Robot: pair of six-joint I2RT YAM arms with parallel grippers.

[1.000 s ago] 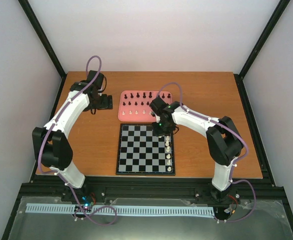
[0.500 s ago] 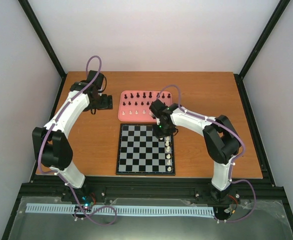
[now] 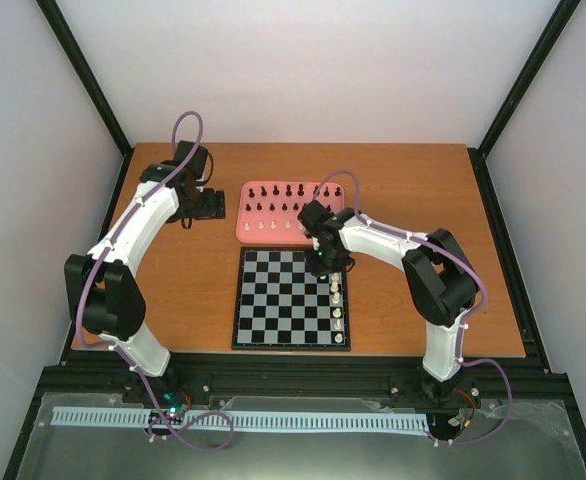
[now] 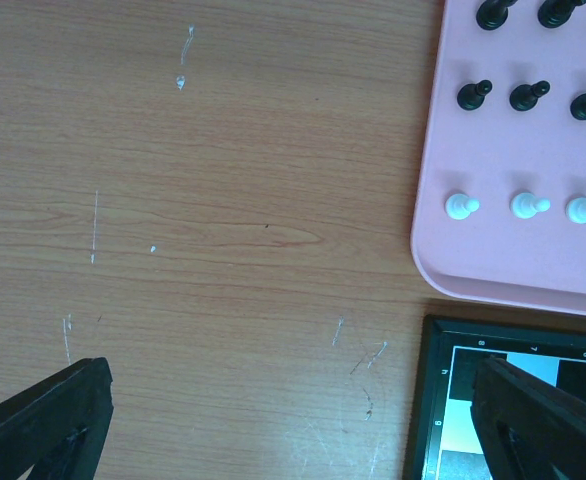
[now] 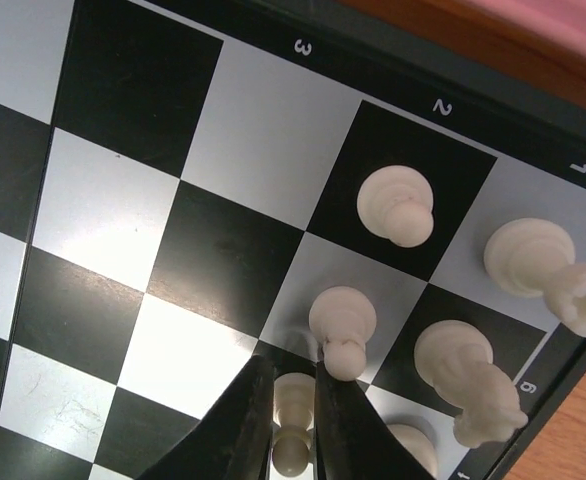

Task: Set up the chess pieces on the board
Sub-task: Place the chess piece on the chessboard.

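Standing along the 3 o'clock edge of the black-and-pale checkered board (image 3: pixel 288 300) are cream chess pieces (image 3: pixel 337 305). More black and cream ones stand on the pink tray (image 3: pixel 245 235) at its 12 o'clock. The right tool (image 5: pixel 293 372) closely flanks one cream pawn (image 5: pixel 293 400); whether it pinches it, I cannot tell. The left tool (image 4: pixel 291 385) hangs spread at 10 o'clock over the wooden bench (image 3: pixel 173 300). Plain white walls (image 3: pixel 303 70) enclose it.
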